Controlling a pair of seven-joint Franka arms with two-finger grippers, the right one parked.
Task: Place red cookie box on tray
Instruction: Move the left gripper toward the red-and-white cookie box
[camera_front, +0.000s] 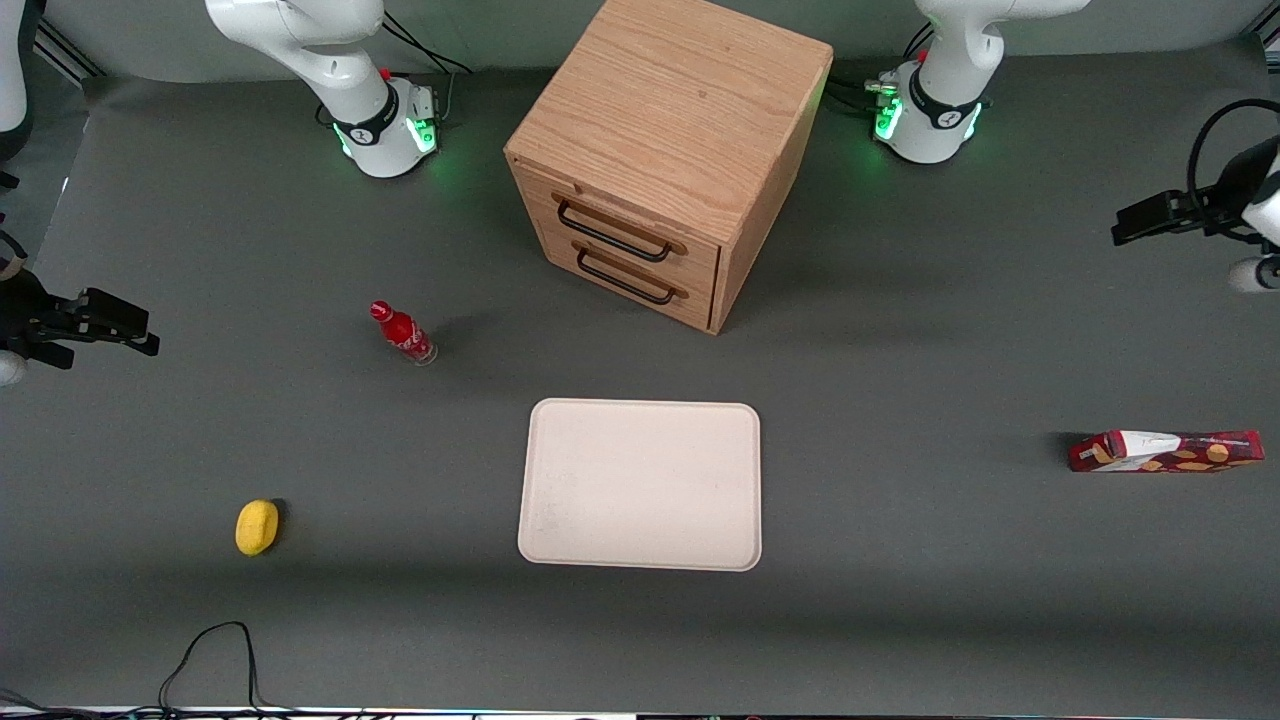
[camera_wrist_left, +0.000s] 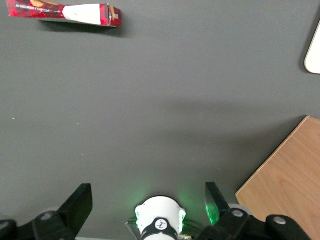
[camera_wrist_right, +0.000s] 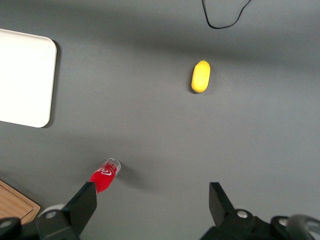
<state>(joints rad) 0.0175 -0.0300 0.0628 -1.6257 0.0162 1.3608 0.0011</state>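
Observation:
The red cookie box rests on the grey table at the working arm's end, on a long narrow side, its white label panel showing. The cream tray lies flat and bare mid-table, in front of the drawer cabinet. My left gripper hangs above the table, farther from the front camera than the box and well apart from it. Its fingers stand wide open with nothing between them.
A wooden two-drawer cabinet stands farther from the front camera than the tray. Toward the parked arm's end are a small red bottle and a yellow lemon-like object. A black cable loops at the near edge.

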